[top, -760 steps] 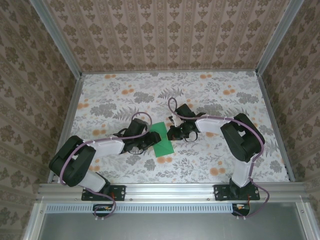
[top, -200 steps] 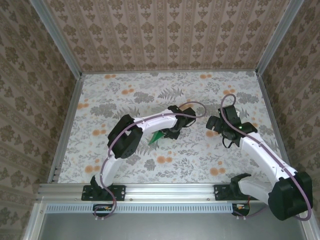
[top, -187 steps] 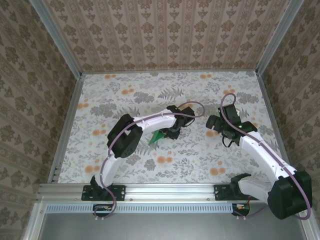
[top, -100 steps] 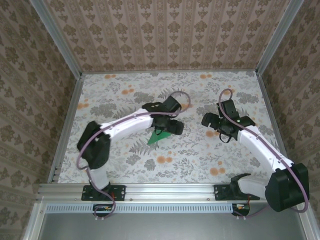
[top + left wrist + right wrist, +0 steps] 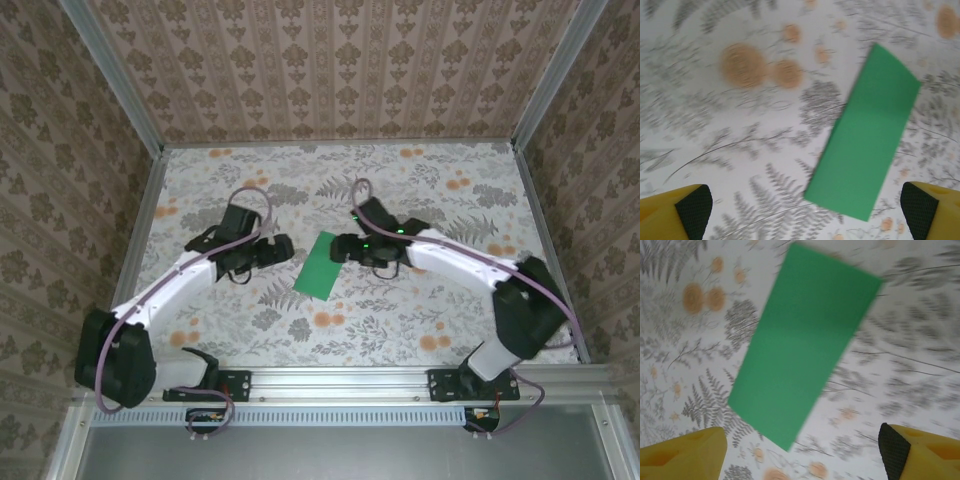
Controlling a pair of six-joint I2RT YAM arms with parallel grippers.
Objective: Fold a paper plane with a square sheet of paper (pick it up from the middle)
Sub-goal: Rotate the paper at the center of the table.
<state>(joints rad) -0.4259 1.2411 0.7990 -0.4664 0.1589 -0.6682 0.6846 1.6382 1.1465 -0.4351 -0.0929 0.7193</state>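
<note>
Square sheet of paper [image 5: 320, 265]: bright green, plain, no print. Table cover [image 5: 450, 320]: white ground, grey-green fern and leaf prints, orange flower clusters. Walls [image 5: 340, 70]: beige-brown, striped damask motif. Left arm [image 5: 180, 282], right arm [image 5: 462, 262]: white shells, black joints, lilac cables [image 5: 250, 190]. Left gripper [image 5: 280, 250], right gripper [image 5: 340, 248]: yellow fingers [image 5: 662, 220], black pads [image 5: 692, 211]. Frame rail [image 5: 340, 378]: silver.

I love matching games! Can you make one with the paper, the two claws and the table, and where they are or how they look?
Things:
1 paper
2 left claw
3 right claw
4 table

Clues:
A flowers and ferns printed on it
B open, left of the paper
C green, lying flat
D open, at the paper's upper right corner

Pairs: 1-C, 2-B, 3-D, 4-A
</note>
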